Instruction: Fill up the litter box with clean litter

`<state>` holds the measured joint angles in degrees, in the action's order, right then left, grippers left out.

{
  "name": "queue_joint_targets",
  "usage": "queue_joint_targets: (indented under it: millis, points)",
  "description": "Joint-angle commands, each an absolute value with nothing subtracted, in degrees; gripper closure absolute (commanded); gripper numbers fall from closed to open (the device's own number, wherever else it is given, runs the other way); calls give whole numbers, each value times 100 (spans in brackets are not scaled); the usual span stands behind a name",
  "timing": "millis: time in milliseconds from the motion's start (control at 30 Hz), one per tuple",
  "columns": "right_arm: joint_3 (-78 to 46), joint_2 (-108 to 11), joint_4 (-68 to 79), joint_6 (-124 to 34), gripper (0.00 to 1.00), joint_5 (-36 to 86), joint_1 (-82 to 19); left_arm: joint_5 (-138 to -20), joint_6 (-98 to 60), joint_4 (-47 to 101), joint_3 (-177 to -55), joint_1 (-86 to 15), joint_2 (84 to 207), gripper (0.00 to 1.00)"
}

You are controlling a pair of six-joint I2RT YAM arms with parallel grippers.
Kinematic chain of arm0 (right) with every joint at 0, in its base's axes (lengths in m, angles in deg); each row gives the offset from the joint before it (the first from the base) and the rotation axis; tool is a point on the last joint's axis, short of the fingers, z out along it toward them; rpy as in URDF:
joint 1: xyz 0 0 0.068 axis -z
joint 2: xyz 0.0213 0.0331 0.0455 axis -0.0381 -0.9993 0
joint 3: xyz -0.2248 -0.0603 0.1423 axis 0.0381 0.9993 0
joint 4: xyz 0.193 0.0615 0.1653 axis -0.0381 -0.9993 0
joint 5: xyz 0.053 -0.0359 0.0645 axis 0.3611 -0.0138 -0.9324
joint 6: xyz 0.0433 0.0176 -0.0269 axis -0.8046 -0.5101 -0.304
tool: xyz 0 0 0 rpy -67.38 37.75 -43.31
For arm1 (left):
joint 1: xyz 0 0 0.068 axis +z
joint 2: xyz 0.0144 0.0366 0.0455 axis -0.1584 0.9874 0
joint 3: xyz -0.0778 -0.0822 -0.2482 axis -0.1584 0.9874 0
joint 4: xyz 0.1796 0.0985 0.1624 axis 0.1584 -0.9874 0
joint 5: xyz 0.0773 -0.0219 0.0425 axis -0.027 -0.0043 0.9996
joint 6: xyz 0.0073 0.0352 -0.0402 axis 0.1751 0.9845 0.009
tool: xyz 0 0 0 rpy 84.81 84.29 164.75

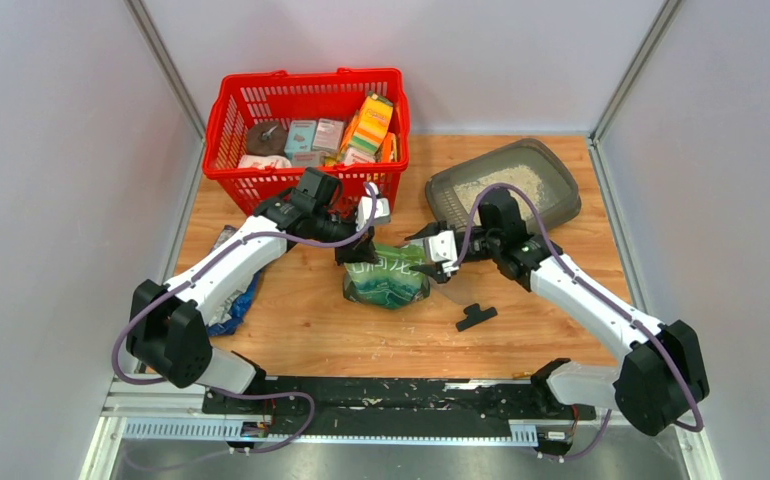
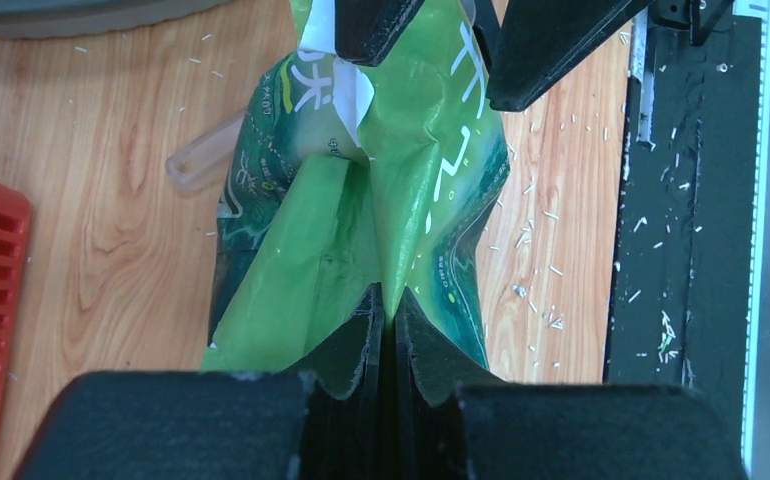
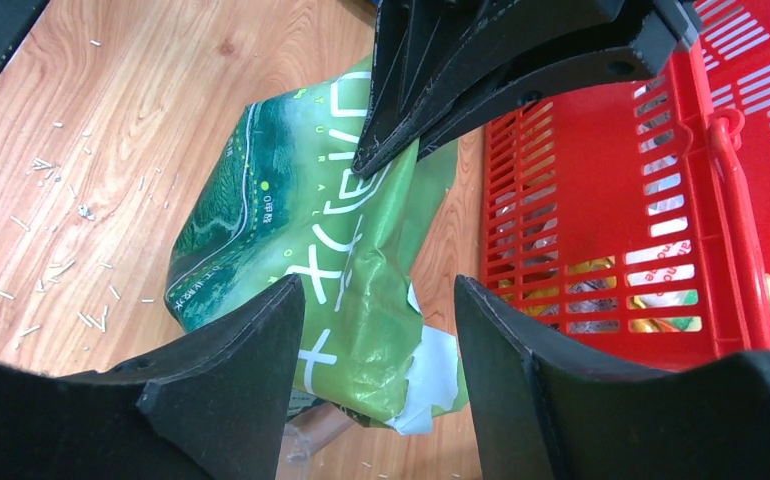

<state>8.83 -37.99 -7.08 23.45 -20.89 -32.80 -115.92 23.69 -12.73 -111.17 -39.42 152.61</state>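
The dark grey litter box (image 1: 561,200) sits at the back right, and pale clean litter (image 1: 513,180) covers part of its floor. A green-and-white pouch (image 1: 386,282) stands crumpled in the middle of the table. My left gripper (image 2: 389,300) is shut on a fold of the pouch (image 2: 411,170) at its top and holds it from the left (image 1: 358,250). My right gripper (image 3: 379,295) is open, its fingers on either side of the pouch's torn white corner (image 3: 431,385) without touching it. It faces the left gripper from the right (image 1: 425,262).
A red mesh basket (image 1: 311,78) full of packets stands just behind the pouch, close to both grippers (image 3: 611,200). A blue-silver foil bag (image 1: 233,300) lies under the left arm. A small black piece (image 1: 476,316) lies front right. A clear plastic thing (image 2: 201,160) pokes from beneath the pouch. Spilled granules dot the wood.
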Motion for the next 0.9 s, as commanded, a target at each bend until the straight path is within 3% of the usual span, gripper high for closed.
queue_joint_targets:
  millis: [0,500,867]
  points:
    - [883,-3708,-446,2853,38,-2406,-3312,-12133,2149,-1233,-11110,-3996,15176,89]
    - [1322,-3953,-341,2924,43,-2178,-3321,-12361,1833,-1224,-11084,-3909,15141,90]
    - [1349,-4261,318,1211,46,-1774,-3321,-12449,1543,-934,-10899,-3768,15062,91]
